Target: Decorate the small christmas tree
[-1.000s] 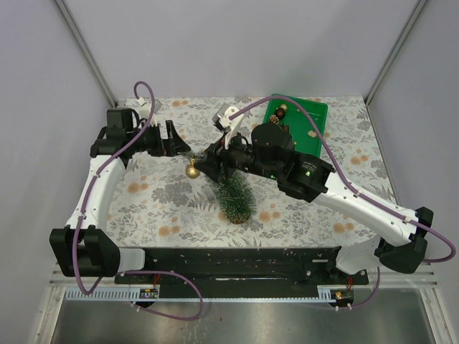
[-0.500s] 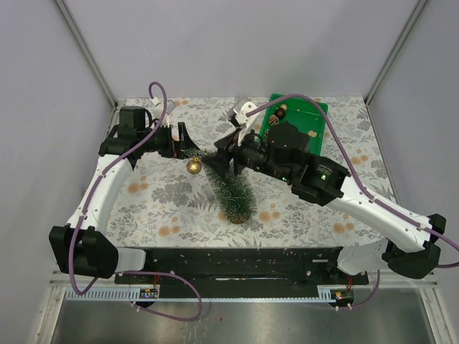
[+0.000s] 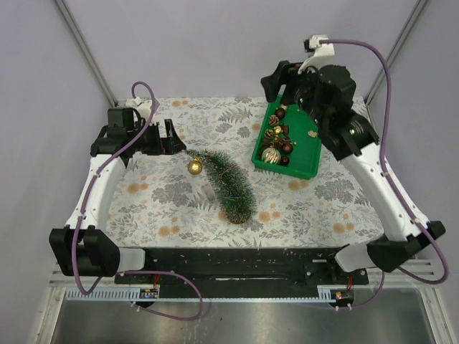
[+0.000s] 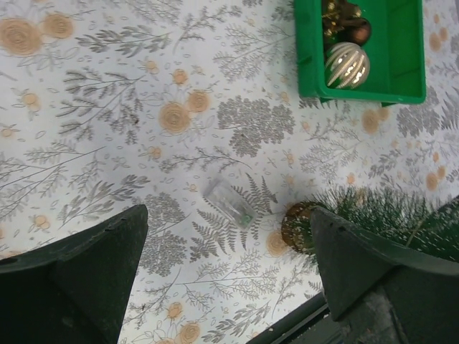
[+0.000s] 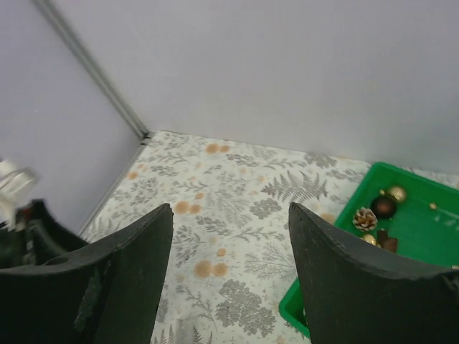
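The small dark green bottle-brush christmas tree (image 3: pixel 231 188) leans mid-surface, with one gold ball ornament (image 3: pixel 193 167) by its tip at 10 o'clock. More ornaments wait in the green plastic bin (image 3: pixel 305 145) at 1 o'clock, so most decorating seems left. The left tool (image 4: pixel 228 215) and right tool (image 5: pixel 229 209) both gape empty.

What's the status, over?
Left gripper open, empty, by small christmas tree. Right gripper open, empty, near green bin. Gold bauble at tree tip; clear object alongside.
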Tool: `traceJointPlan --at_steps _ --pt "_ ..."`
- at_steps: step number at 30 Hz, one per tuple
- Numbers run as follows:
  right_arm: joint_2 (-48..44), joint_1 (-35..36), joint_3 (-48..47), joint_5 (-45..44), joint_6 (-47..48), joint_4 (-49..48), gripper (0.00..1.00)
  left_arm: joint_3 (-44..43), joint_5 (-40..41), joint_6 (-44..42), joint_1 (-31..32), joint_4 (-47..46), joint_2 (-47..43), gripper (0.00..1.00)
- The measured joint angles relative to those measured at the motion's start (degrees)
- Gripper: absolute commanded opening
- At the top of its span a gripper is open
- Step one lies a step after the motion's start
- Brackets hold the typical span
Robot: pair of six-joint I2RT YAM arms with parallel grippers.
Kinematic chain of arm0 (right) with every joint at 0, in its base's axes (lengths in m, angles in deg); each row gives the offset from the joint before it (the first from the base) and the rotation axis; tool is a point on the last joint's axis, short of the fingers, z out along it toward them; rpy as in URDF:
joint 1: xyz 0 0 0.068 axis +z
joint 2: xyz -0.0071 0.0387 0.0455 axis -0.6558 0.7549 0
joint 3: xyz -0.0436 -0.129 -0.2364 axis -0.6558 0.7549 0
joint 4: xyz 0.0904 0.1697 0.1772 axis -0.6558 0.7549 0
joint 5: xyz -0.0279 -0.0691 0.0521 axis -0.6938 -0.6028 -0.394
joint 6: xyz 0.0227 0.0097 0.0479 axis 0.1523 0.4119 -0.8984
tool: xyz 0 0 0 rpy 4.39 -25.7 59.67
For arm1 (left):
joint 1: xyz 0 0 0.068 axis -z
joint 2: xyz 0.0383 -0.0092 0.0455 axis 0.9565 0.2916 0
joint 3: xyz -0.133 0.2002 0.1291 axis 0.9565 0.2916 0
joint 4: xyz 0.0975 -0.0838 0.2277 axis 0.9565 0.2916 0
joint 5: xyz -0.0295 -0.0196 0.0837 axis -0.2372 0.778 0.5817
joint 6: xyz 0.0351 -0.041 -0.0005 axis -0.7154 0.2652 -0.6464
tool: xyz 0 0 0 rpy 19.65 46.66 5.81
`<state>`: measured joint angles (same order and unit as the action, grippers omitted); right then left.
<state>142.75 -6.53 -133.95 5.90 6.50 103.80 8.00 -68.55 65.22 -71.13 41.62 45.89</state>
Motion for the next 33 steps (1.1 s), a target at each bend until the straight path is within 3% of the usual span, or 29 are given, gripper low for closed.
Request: traceJointPlan --at_steps 4,9,16,25,33 --pt "8.3 -11.9 -1.9 3.6 -5.6 0.2 0.77 0.0 1.2 -0.2 -2.5 0.2 0.0 0.99" --pt "26.3 -23.3 -5.4 6.9 -11.3 2.3 0.77 0.0 1.9 -1.1 -5.3 0.8 0.0 0.99" --pt "50.5 -27.0 -10.8 8.2 -12.5 10.3 0.70 0.7 1.8 -2.5 -6.8 2.1 0.0 0.99" --pt "51.9 -26.0 -8.6 11.8 -13.1 9.2 0.54 1.4 0.9 -2.7 -6.8 2.7 1.1 0.99" --pt "51.9 -25.9 -2.3 13.4 -13.6 6.9 0.47 1.4 0.6 -2.7 -6.8 2.7 1.6 0.99"
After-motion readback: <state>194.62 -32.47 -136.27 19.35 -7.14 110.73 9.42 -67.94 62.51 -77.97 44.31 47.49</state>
